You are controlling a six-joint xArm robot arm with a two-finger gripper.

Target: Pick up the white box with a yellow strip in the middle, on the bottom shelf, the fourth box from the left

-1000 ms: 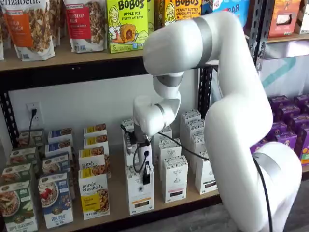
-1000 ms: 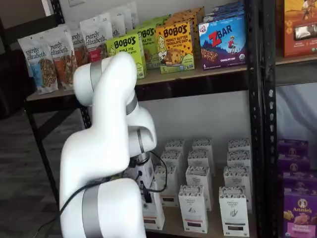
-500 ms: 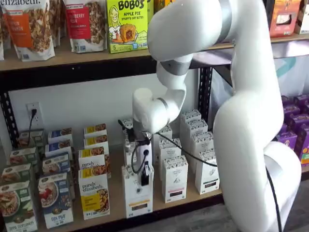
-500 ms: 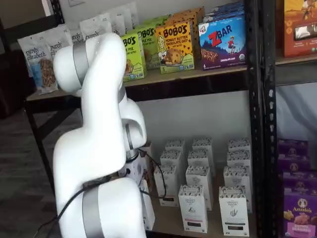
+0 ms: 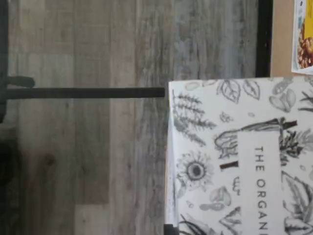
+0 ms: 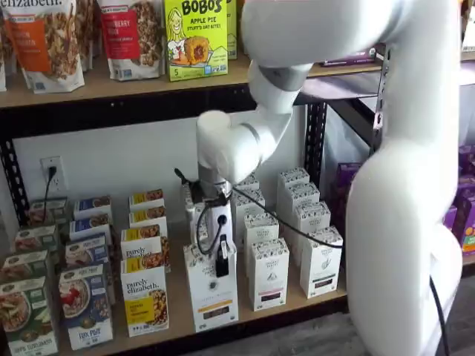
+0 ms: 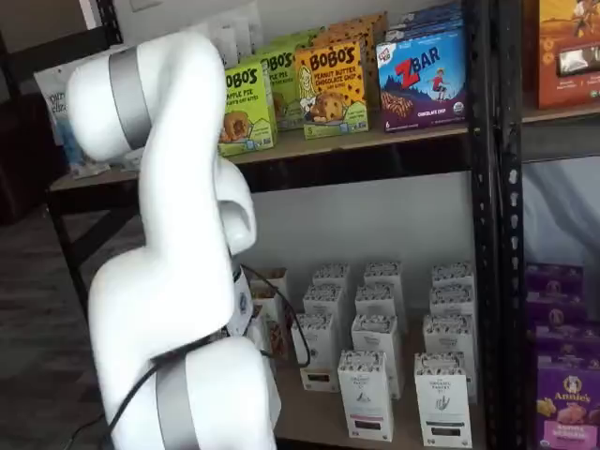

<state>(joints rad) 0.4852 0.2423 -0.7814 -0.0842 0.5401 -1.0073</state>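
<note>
Gripper: the gripper (image 6: 221, 261) hangs below the white arm (image 6: 245, 141) in a shelf view, its black fingers closed on the top of the white box (image 6: 211, 289); in the other shelf view the arm hides it.
White box: upright in the gripper, lifted off the bottom shelf (image 6: 178, 297) and held out in front of its edge; in the wrist view (image 5: 239, 156) its face fills one side, printed with grey plant drawings and the letters "THE ORGAN". I can make out a yellow strip on it.
Bottom shelf, far left: cereal boxes (image 6: 28, 315) with green and blue fronts, in rows running back to the wall.
Bottom shelf, next: yellow-labelled boxes (image 6: 145, 300), just left of the white box.
Bottom shelf, right of the white box: more white boxes (image 6: 269, 273) in rows, also seen in the other shelf view (image 7: 366, 394).
Upper shelf: granola bags (image 6: 44, 41) at the left, then a green snack box (image 6: 194, 37).
Far right: purple boxes (image 7: 567, 398) in the neighbouring bay.
Floor: grey wood planks (image 5: 98, 147) seen past the white box in the wrist view.
</note>
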